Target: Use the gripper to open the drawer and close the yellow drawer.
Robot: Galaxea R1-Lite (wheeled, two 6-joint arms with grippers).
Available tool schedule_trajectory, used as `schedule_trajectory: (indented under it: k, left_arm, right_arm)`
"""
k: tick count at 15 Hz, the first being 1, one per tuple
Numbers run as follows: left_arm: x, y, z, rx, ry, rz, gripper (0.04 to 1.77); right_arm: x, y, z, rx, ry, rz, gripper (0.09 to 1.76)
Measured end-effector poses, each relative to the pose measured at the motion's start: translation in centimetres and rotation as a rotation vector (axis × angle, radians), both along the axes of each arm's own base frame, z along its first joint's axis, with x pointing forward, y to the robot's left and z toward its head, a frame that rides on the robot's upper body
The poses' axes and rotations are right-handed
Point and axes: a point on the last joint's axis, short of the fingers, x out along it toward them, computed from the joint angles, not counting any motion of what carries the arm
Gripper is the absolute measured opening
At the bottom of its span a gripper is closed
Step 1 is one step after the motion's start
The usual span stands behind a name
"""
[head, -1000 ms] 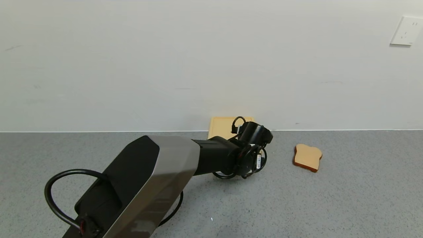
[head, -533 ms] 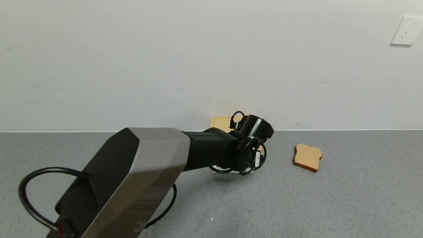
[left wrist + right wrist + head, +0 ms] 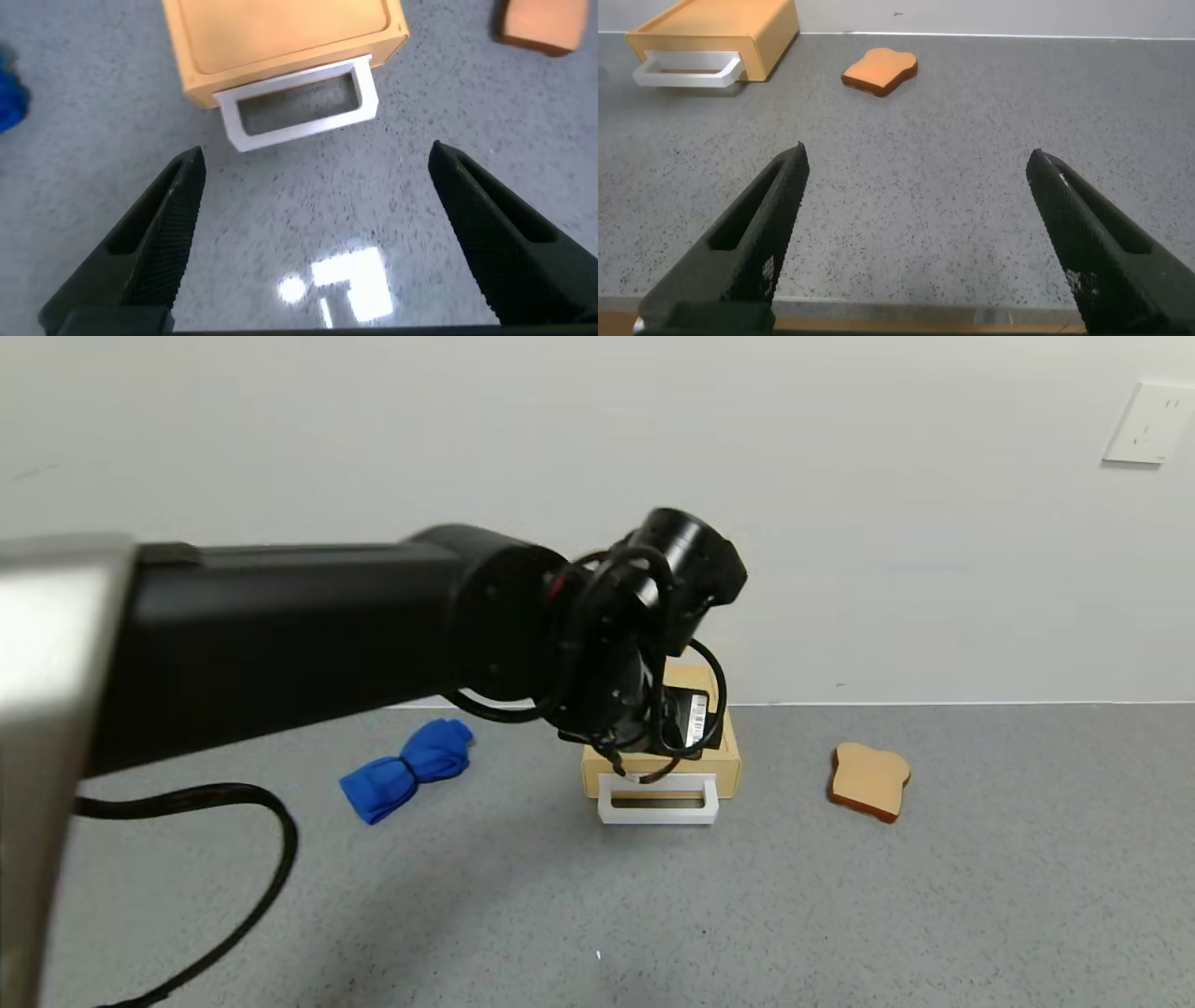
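Left claw [image 3: 313, 238] hangs above the bench [image 3: 934, 915] with its two black fingers [image 3: 154, 238] spread wide, nothing between them and nothing touching them; bare grey bench shows in the gap. In the left wrist view the drawer [image 3: 280, 56] lies just beyond the fingertips, apart from them. In the head view the left arm reaches in from the left, its wrist raised over the yellow box so that it covers most of the box's top.

Right claw [image 3: 915, 233] is held well above bench height, well apart from the drawer, its fingers also spread wide and empty.

Counted: one drawer [image 3: 661, 773], one white loop handle [image 3: 658, 800], one toast slice [image 3: 869, 781], one blue cloth bundle [image 3: 408, 769], one wall socket plate [image 3: 1148, 423], and two claws.

The drawer sits at the back of the bench against the wall, pushed fully into its flat yellow box, its front flush with the box. The handle [image 3: 297, 103] juts out toward the robot and is held just clear of the bench. The toast slice [image 3: 880, 71] lies flat to the drawer's right, apart from it. The blue bundle lies to the drawer's left, also apart.
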Motion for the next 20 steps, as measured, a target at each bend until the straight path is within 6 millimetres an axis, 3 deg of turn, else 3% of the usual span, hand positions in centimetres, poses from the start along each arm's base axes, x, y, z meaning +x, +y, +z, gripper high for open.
schedule_trajectory:
  k: [4, 8, 13, 20]
  left_arm:
    - [-2.6, 4.6, 5.3, -0.078, -0.038, -0.054, 1.72]
    - [-5.2, 10.2, 8.0, -0.178, -0.037, -0.174, 1.72]
    - [-8.2, 16.1, 6.9, -0.195, -0.187, -0.2, 1.72]
    - [-15.8, 23.5, 4.4, -0.133, -0.381, -0.163, 1.72]
  right_arm:
    - [0.0, 0.0, 0.0, 0.0, 0.0, -0.001, 1.71]
    - [0.0, 0.0, 0.0, 0.0, 0.0, -0.001, 1.71]
    - [0.0, 0.0, 0.0, 0.0, 0.0, 0.0, 1.71]
    - [0.0, 0.0, 0.0, 0.0, 0.0, 0.0, 1.71]
